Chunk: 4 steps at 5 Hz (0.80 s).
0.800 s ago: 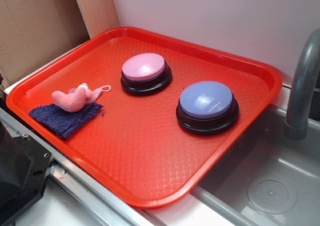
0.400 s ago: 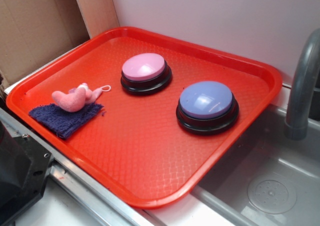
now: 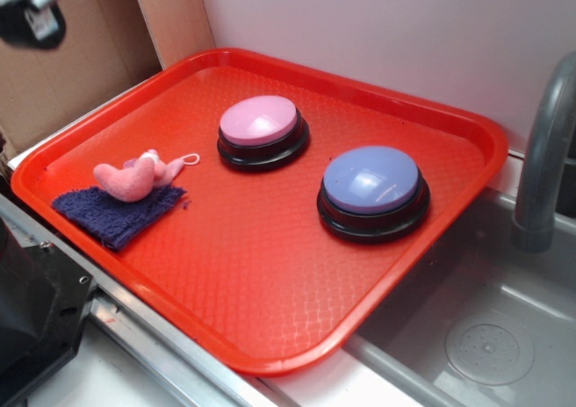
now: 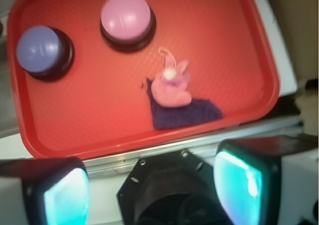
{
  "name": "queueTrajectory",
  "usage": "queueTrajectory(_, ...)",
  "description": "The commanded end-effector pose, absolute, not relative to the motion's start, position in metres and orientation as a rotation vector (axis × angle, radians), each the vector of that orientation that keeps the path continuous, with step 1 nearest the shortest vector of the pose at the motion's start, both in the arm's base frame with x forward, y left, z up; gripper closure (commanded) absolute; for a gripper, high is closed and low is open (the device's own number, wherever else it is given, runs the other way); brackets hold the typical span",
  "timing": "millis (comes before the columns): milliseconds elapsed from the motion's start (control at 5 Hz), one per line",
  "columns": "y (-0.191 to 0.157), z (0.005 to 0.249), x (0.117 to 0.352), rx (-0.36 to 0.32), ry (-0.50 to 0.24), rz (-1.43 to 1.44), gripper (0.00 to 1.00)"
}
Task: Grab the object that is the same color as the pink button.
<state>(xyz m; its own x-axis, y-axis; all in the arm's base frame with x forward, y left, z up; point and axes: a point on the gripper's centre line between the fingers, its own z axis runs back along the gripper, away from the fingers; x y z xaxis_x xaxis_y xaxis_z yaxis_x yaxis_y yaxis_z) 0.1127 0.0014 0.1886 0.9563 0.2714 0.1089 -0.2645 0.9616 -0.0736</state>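
A small fuzzy pink plush toy (image 3: 130,178) with a thin white loop string lies on a dark blue cloth (image 3: 117,212) at the left of the red tray (image 3: 270,272). The pink button (image 3: 260,130), pale pink dome on a black base, stands at the tray's back middle. In the wrist view the toy (image 4: 171,87) sits below and right of the pink button (image 4: 126,19). My gripper (image 4: 152,195) is open and empty, high above the tray's near edge, well apart from the toy. In the exterior view only a blurred part of it (image 3: 31,11) shows at the top left.
A lavender-blue button (image 3: 372,191) stands at the tray's right. A grey sink basin (image 3: 486,335) and faucet (image 3: 544,155) lie right of the tray. Cardboard (image 3: 72,65) stands behind the left side. The black robot base (image 3: 27,317) is at the front left.
The gripper has come further into the exterior view at the top left, moving down and right. The toy, cloth and buttons have not moved.
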Motion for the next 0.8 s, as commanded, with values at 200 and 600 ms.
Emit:
queueTrajectory(200, 0.015, 0.107, 0.145, 0.041, -0.157, 0.463, 0.0)
queueTrajectory(600, 0.031, 0.064, 0.171, 0.085, -0.188, 0.469, 0.0)
